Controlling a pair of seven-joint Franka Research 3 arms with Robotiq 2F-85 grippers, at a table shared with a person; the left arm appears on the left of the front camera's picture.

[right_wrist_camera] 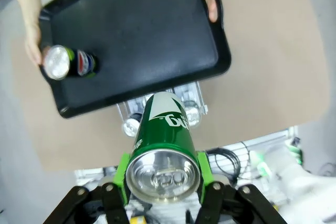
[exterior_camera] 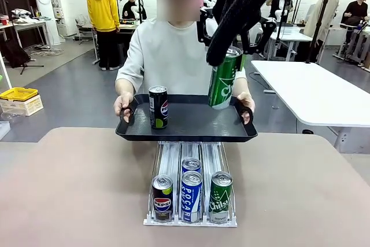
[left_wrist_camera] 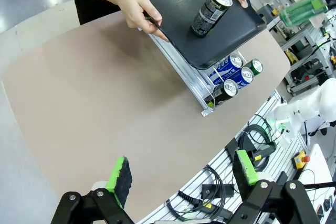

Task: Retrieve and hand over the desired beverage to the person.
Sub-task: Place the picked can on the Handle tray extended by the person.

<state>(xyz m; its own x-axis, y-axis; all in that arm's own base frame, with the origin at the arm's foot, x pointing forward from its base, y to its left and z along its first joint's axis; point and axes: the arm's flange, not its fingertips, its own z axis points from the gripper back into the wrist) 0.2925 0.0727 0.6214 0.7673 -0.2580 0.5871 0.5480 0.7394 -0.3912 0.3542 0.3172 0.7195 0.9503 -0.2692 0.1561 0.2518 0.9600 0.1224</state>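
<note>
Right claw pinching green can tilted above person's black tray, left claw spread wide

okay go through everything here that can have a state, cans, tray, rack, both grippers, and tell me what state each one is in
green can: gripped by the right gripper, tilted, in the air above the tray
right gripper: shut on the green can
left gripper: open, holding nothing
black tray: held level by the person's hands
black can: upright on the tray
can rack: four cans lined up in its lanes
</note>
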